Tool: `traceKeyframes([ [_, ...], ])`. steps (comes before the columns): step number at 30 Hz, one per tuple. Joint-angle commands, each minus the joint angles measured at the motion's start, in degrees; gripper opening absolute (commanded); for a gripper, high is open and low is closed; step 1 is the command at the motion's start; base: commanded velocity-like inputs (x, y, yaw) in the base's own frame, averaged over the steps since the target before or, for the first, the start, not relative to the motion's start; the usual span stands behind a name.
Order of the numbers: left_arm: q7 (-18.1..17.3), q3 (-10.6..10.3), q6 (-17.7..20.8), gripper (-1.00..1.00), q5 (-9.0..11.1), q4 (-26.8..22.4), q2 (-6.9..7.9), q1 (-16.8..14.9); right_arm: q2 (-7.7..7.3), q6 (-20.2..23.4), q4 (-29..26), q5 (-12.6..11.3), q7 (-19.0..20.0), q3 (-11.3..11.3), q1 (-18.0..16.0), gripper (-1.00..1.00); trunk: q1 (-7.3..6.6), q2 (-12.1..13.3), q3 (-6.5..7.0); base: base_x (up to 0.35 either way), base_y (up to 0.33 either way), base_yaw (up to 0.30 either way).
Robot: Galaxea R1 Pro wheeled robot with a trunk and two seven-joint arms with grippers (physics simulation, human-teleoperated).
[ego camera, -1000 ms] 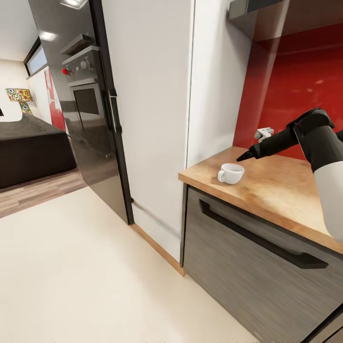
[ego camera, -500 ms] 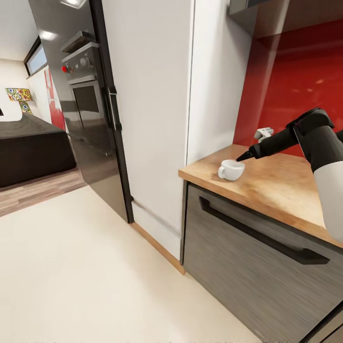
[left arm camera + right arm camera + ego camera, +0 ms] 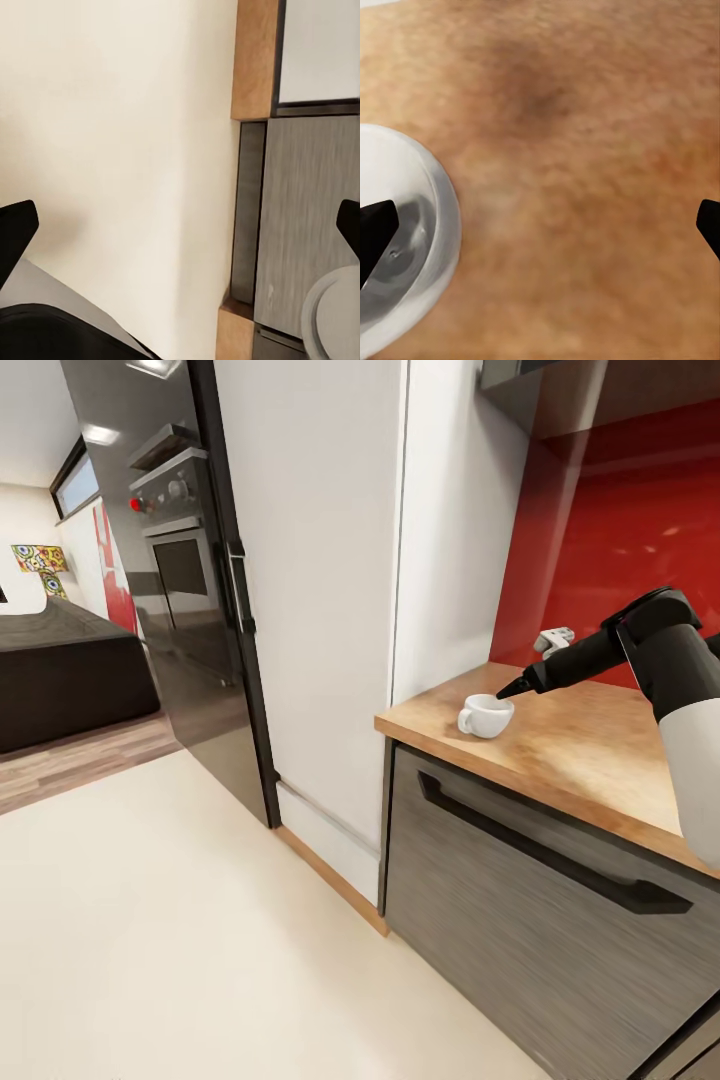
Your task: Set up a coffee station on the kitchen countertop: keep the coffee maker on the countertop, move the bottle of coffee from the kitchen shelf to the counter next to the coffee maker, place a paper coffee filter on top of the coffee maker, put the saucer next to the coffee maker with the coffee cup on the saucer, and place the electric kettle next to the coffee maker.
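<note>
With its jaws spread wide, the right gripper (image 3: 540, 225) hovers over the light wooden countertop (image 3: 570, 745). The small white handled cup (image 3: 486, 716) sits under one fingertip (image 3: 375, 225), not between them. Left gripper (image 3: 180, 225): open too.

Head view high, facing forward and down over kitchen countertop (image 3: 560, 750), left wrist view looking down at floor (image 3: 112, 150), right wrist view close above countertop, coffee cup (image 3: 401, 240) by one fingertip, shared with head view
</note>
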Motion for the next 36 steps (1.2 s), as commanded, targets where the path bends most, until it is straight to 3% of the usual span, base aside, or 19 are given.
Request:
traceKeyframes([
  [1,-0.04,-0.18,-0.14,1.00,0.14,-0.12,0.01,0.04,-0.02,0.37,-0.08,0.55,0.57,0.12,-0.05,1.00,-0.01,-0.02,-0.05,0.000,0.000,0.000],
  [36,-0.04,-0.15,-0.05,1.00,0.14,-0.12,0.01,0.04,0.01,0.37,-0.16,0.48,0.57,0.16,-0.05,1.00,-0.01,-0.02,-0.05,0.007,0.007,0.000],
])
